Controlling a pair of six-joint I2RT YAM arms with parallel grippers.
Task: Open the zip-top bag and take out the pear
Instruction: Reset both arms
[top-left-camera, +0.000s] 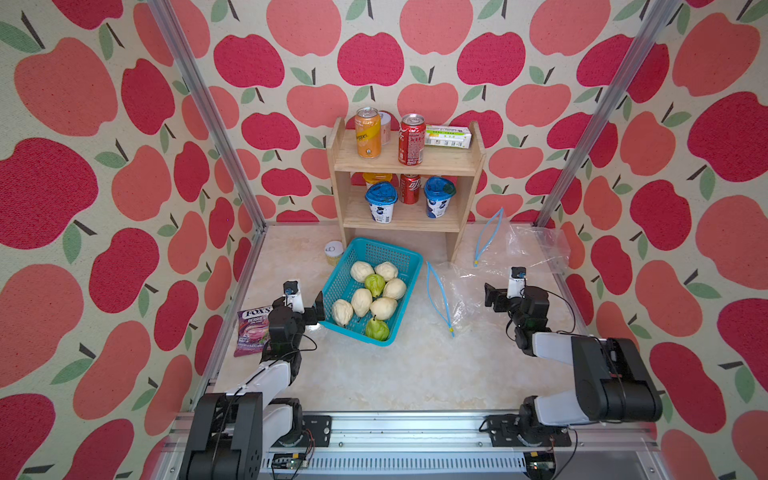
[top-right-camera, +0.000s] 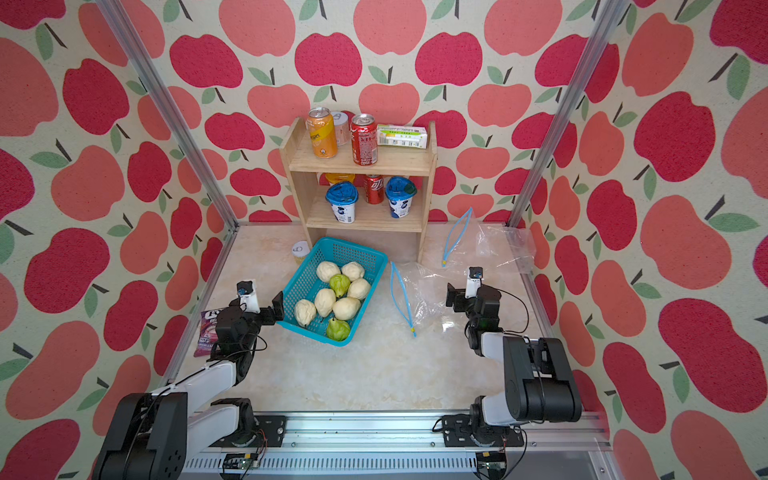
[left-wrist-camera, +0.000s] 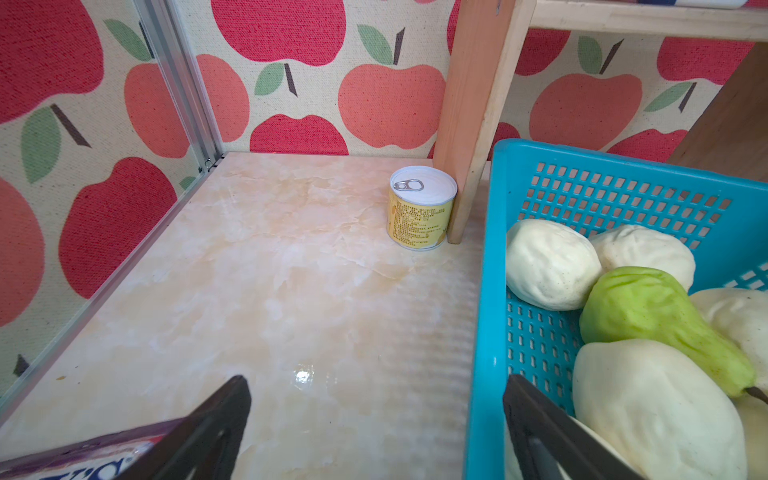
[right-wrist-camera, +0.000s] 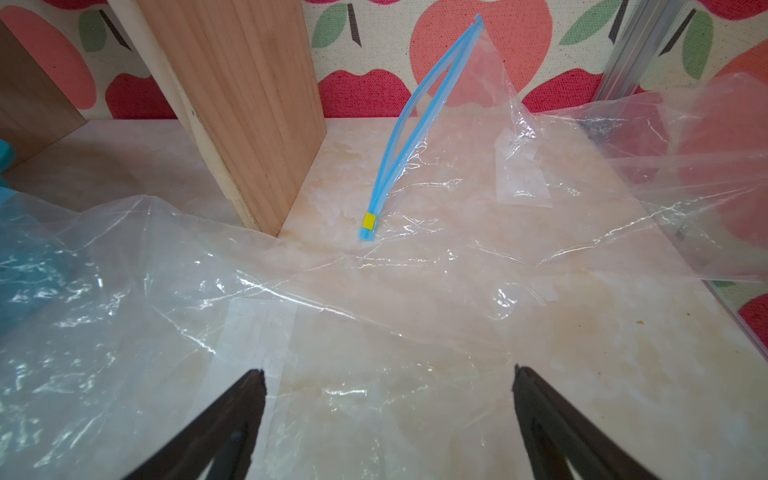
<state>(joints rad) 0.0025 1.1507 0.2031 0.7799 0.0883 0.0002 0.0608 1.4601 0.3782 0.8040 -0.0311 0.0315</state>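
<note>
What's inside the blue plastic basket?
Inside the blue plastic mesh basket lie six pale cream fruits and two green pears. Anything beneath the pile is hidden.

The left arm (top-left-camera: 280, 332) covers part of the candy pouch (top-left-camera: 250, 329), at the basket's (top-left-camera: 338, 284) eight o'clock. On the shelf's (top-left-camera: 415, 167) lower board a yogurt cup (top-left-camera: 381, 204) hides most of an orange can (top-left-camera: 375, 178).

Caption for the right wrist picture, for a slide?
Open right gripper over one clear zip-top bag; a second bag lies unzipped beside the wooden shelf.
</note>
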